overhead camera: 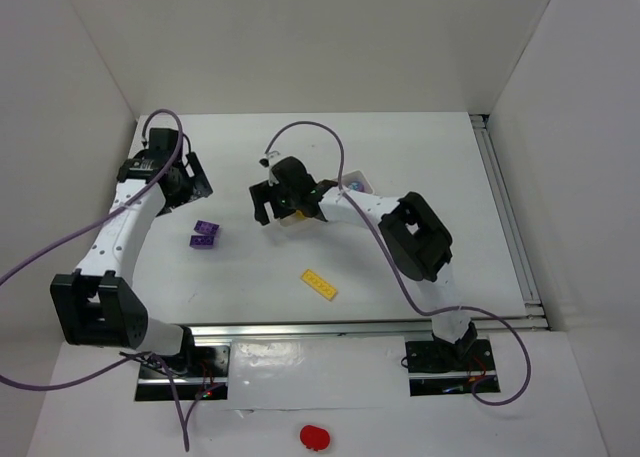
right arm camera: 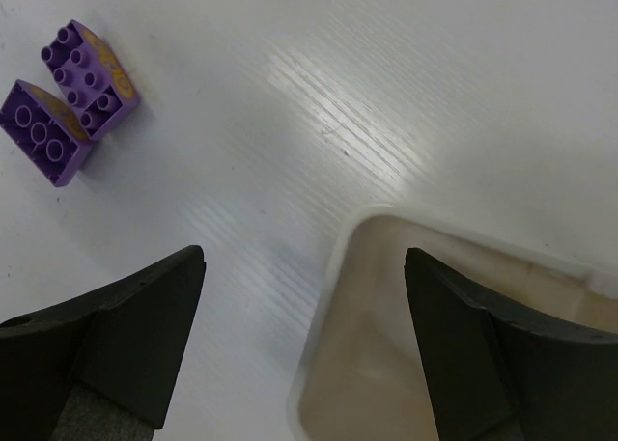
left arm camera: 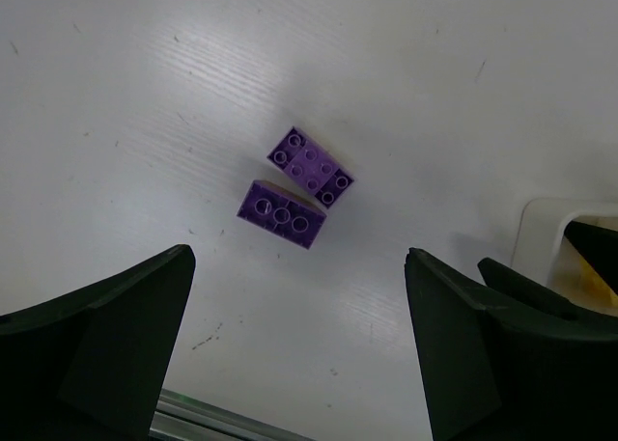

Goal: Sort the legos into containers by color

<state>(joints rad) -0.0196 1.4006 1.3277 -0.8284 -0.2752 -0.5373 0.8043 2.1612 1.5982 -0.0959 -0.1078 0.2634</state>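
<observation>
Two purple legos lie side by side on the white table, also in the left wrist view and at the top left of the right wrist view. A yellow lego lies alone nearer the front. My left gripper is open and empty, above and behind the purple pair. My right gripper is open and empty over a white container, its jaws straddling the tub's left rim. The far part of the tub holds something purple.
The table's metal rail runs along the front edge, another rail along the right side. White walls close in the left, back and right. A bit of yellow shows in the tub at the left wrist view's right edge.
</observation>
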